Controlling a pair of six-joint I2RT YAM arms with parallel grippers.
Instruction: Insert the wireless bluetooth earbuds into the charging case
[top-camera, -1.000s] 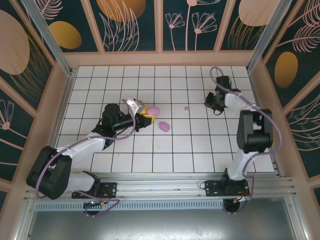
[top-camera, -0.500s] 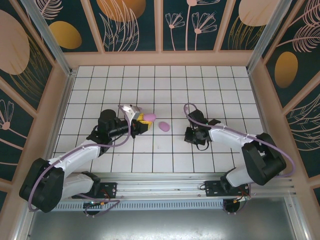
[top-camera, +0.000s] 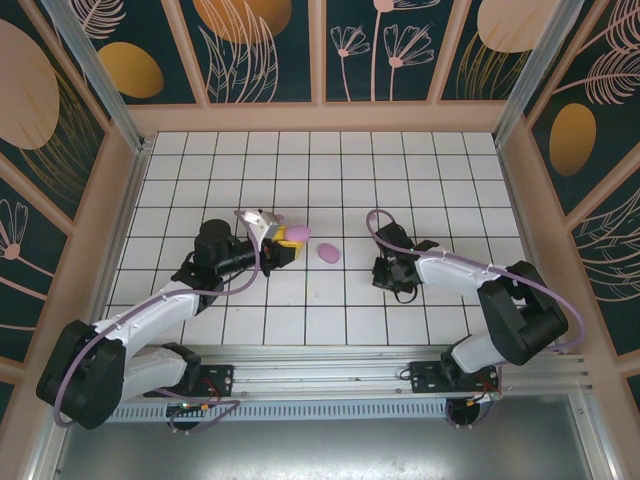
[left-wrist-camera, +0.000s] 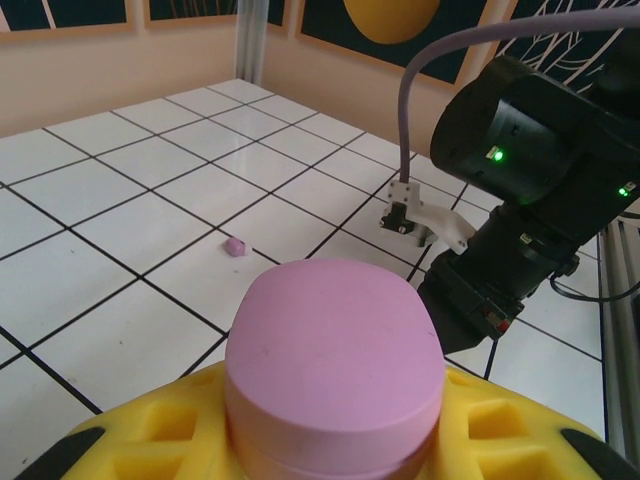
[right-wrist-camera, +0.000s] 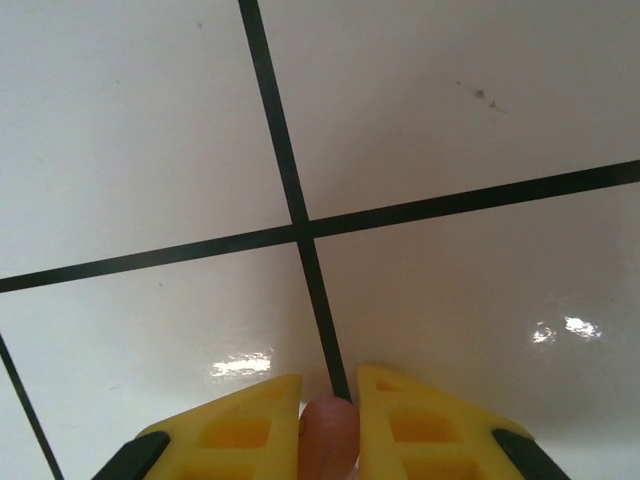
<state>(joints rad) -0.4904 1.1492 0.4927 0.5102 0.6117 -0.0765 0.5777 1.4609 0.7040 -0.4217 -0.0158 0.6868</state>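
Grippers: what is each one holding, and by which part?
Left gripper clamps the pink case by its sides; right gripper pinches a tiny pink earbud between its fingertips.

Two oval charging cases are showing near the middle of the table (top-camera: 450, 165): one case (top-camera: 298, 234) sitting in the left gripper (top-camera: 288, 238), the other case (top-camera: 327, 253) lying just beside it. Two tiny earbuds are showing: one earbud (left-wrist-camera: 235, 245) lying on a tile, another earbud (right-wrist-camera: 327, 440) sitting between the right gripper's (right-wrist-camera: 329, 392) fingers.
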